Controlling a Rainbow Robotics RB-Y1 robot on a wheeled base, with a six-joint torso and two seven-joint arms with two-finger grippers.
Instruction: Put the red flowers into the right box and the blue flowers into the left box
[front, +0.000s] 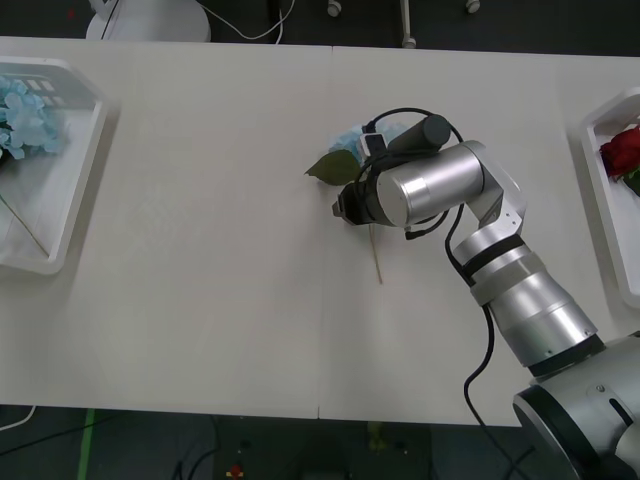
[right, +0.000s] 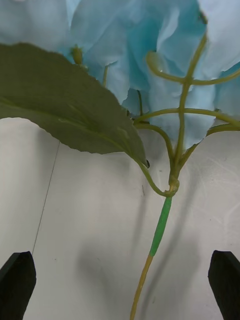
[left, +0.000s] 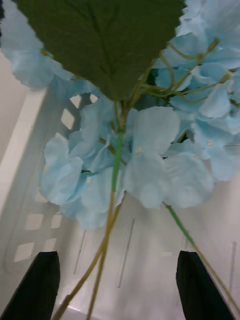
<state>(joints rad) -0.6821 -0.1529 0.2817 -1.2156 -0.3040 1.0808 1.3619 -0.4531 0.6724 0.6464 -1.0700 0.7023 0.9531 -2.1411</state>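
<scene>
Fingers of the right gripper (right: 120, 285) stand apart, straddling the stem of a blue flower (front: 352, 137) lying mid-table, right of centre. Best to close low on the thin stem, squarely centred, or it may slip. The left gripper (left: 117, 285), also spread wide, hangs over blue flowers (left: 150, 160) in the left box (front: 80, 170).
</scene>
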